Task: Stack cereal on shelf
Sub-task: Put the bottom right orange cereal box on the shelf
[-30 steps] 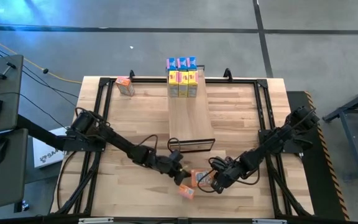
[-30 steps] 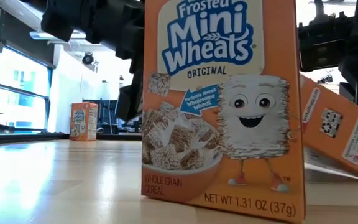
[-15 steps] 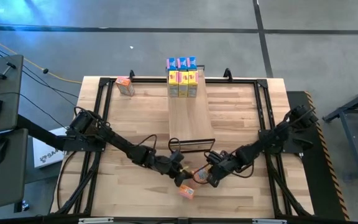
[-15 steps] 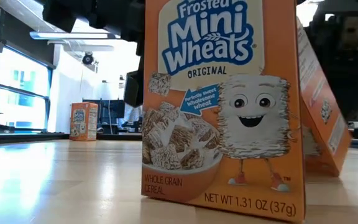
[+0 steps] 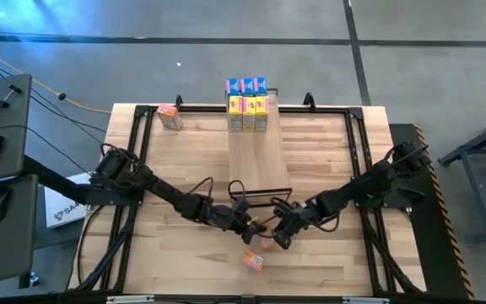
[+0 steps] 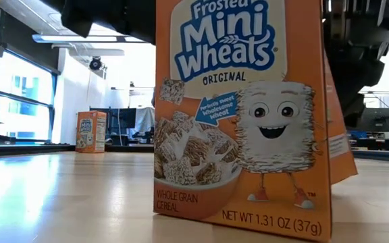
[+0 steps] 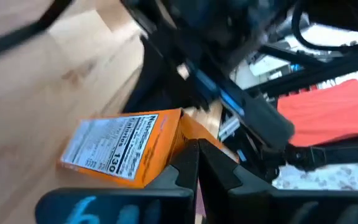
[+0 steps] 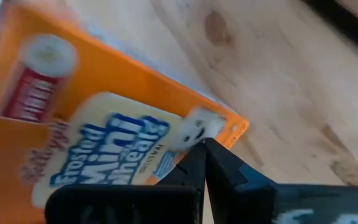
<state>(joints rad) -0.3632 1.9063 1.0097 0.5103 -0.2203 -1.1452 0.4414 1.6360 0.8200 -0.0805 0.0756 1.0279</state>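
A small orange cereal box (image 5: 262,228) lies tilted between my two grippers on the tabletop, off the shelf's near end. My left gripper (image 5: 248,225) is shut at its left side and my right gripper (image 5: 278,234) is shut at its right side. A second orange box (image 5: 253,260) stands on its base near the table's near edge and fills the low view (image 6: 242,115). The shelf (image 5: 258,160) carries blue and yellow boxes (image 5: 247,104) at its far end. Another orange box (image 5: 170,116) stands at the far left corner. My left gripper has its shut fingers (image 7: 188,163) against the orange box's end beside the nutrition panel (image 7: 166,140), coming level from the table's left. The box is tilted, with a lower edge on the table. My right gripper presses its shut fingertips (image 8: 197,158) on the box's printed front near a corner (image 8: 232,127), slanting from the table's right. The box (image 6: 340,135) leans over toward the left gripper.
The dark frame at the shelf's near end (image 5: 260,197) stands just beyond both grippers. A black rail frame (image 5: 357,160) runs around the tabletop. Bare wood (image 5: 184,160) lies left and right of the shelf.
My right gripper has moved toward the table's left and slightly toward the far edge, pushing the tilted orange box along the table toward the left gripper. The box has tipped more upright. My left gripper shifted slightly toward the box.
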